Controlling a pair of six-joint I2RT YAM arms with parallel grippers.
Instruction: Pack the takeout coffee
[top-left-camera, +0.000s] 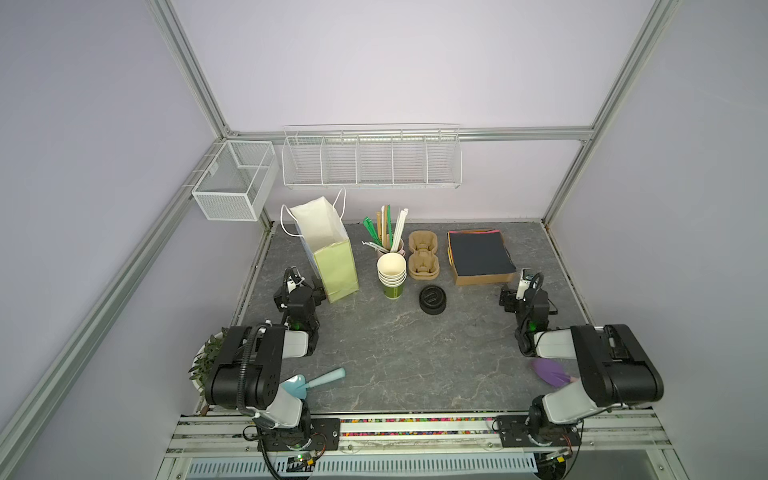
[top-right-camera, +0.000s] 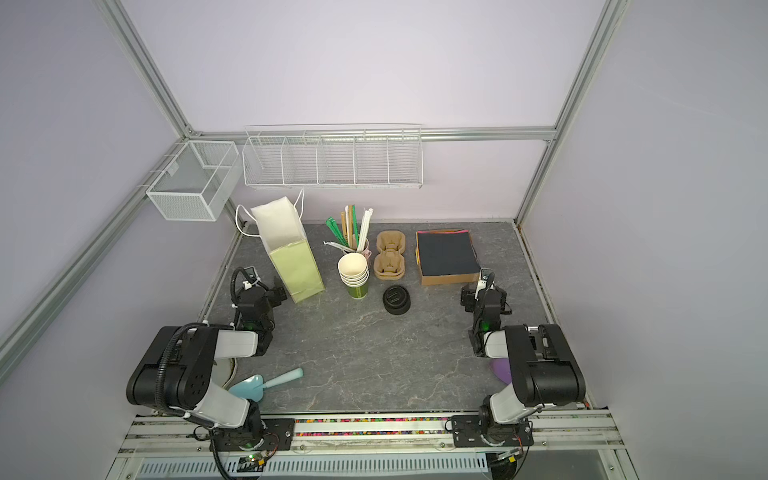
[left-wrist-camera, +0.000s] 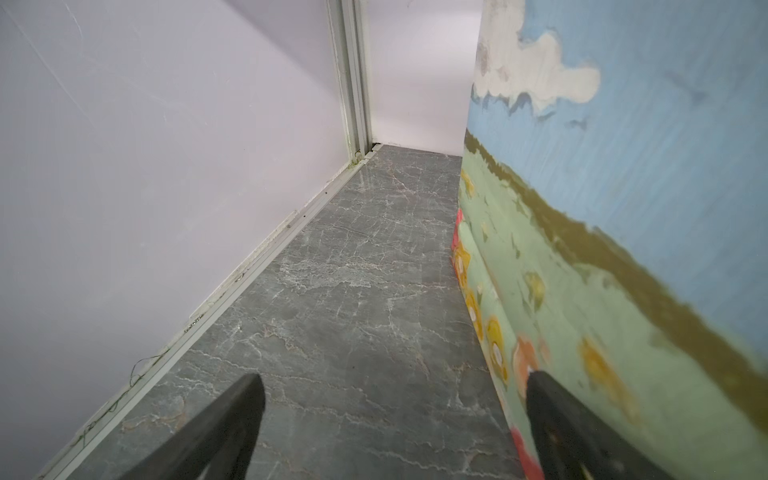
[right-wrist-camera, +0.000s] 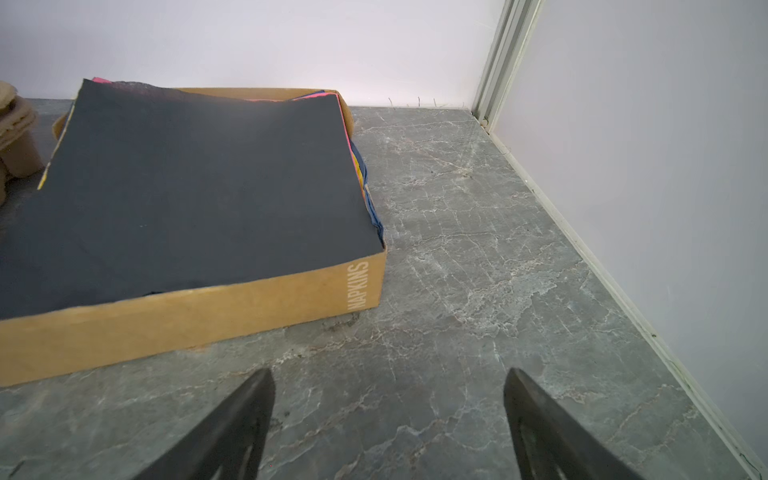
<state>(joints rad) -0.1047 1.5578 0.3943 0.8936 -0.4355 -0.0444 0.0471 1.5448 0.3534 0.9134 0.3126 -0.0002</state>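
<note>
Left fingers (left-wrist-camera: 224, 428) and right fingers (right-wrist-camera: 232, 424) spread wide, holding nothing; no lidded cup in view.
You have no finished takeout coffee on the surface (top-left-camera: 395, 353) yet: only the upright cup stack (top-left-camera: 391, 276) and the black lids (top-left-camera: 432, 299), near each other in the middle. Both pairs of fingers point at the back wall, so you must turn inward. The cups lie nearer your left arm, but the paper bag (top-left-camera: 334, 266) stands between; the lids lie nearer your right, with nothing in the way.
</note>
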